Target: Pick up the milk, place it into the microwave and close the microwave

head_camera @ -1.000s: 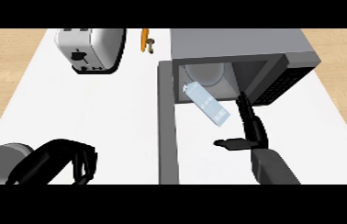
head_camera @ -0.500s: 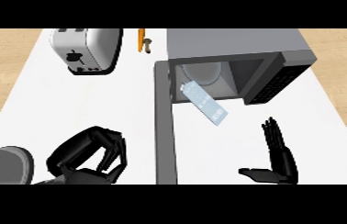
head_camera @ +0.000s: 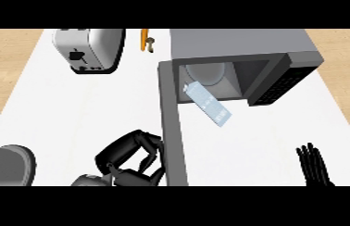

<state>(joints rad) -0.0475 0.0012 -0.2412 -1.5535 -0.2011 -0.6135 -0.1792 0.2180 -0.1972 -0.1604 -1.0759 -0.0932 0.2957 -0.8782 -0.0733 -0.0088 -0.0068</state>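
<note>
The milk carton [head_camera: 209,103] is a pale blue box lying tilted at the microwave's [head_camera: 239,47] opening, its upper end inside the cavity and its lower end sticking out onto the counter. The microwave door [head_camera: 173,128] stands open, seen edge-on as a grey bar running toward me. My left hand [head_camera: 132,156] is at the bottom, fingers curled, just left of the door's outer edge and touching or very near it. My right hand [head_camera: 314,166] shows at the lower right edge, fingers straight and up, apart from the carton.
A silver toaster [head_camera: 90,48] stands at the back left. An orange-handled utensil [head_camera: 146,40] lies beside the microwave's left side. A grey round object [head_camera: 14,165] shows at the lower left edge. The white counter [head_camera: 82,109] ends in wood flooring at both sides.
My right hand has drawn back from the carton toward the lower right edge. My left hand has moved right and forward to the open door's edge. The carton stays in the opening.
</note>
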